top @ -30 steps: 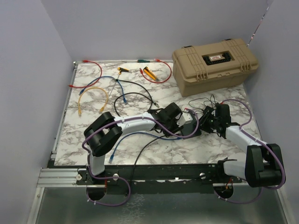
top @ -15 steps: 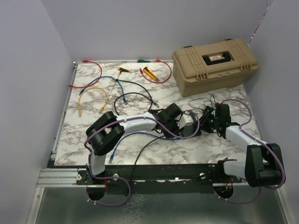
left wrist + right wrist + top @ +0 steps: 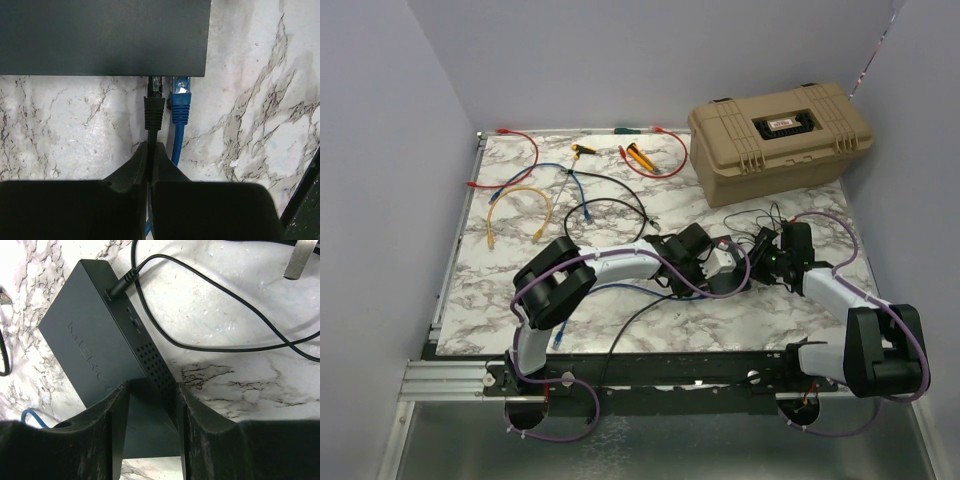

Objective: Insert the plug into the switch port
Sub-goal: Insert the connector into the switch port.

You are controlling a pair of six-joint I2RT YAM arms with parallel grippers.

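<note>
At port edge of flat dark-grey switch box [image 3: 100,35], beside seated blue plug [image 3: 180,100]: left jaws pinch cable behind black ribbed plug [image 3: 154,111]; right jaws clamp box. Push straight, level.

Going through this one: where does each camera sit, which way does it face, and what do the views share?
Top external: above and behind the bases, facing down over the marble table; both arms and the tan case show.
Left wrist: on the left arm, facing along the left gripper, shut on the black cable, toward the switch port edge.
Right wrist: facing down past the right gripper, gripping the switch's end.
Shared: both wrist views show the switch.
</note>
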